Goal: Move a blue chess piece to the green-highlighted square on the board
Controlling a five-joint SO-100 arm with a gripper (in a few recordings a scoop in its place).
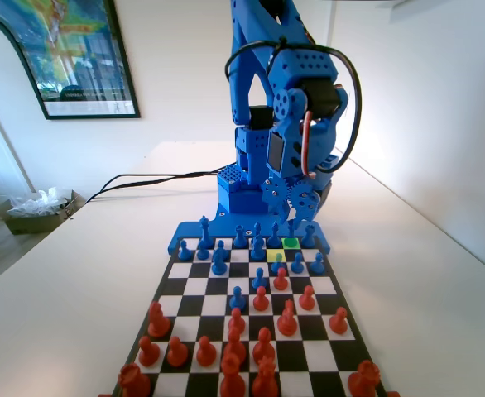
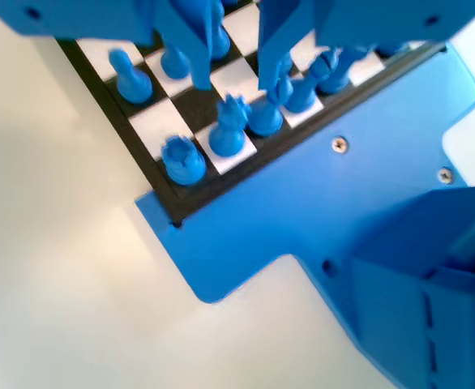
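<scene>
While your blue arm (image 1: 288,107) is folding steeply down at the far end of the fixed view, its gripper (image 1: 290,217) is hanging low over the board's (image 1: 176,285) back rows, just above the green-highlighted square (image 1: 290,242). That green square is sitting in the row nearest the arm, right of centre in the fixed view, touching the yellow-green square (image 1: 274,255) at a corner, and a blue pawn (image 1: 278,263) is standing on the yellow-green one. In the wrist view you are looking down past the gripper (image 2: 231,81), whose two jaws are standing apart with a black square (image 2: 193,109) showing between them, and nothing is clamped. Just below the jaw tips you are seeing three back-row pieces in a line along the board's edge: a rook (image 2: 182,159) on the corner, a crown-topped piece beside it and another blue piece next. Two blue pawns (image 2: 130,75) are standing two rows in from them. Orange-red pieces (image 1: 263,343) are crowding the near half of the fixed view; I cannot count them exactly, since several are overlapping. The blue base (image 2: 302,219) is joining the board's edge.
</scene>
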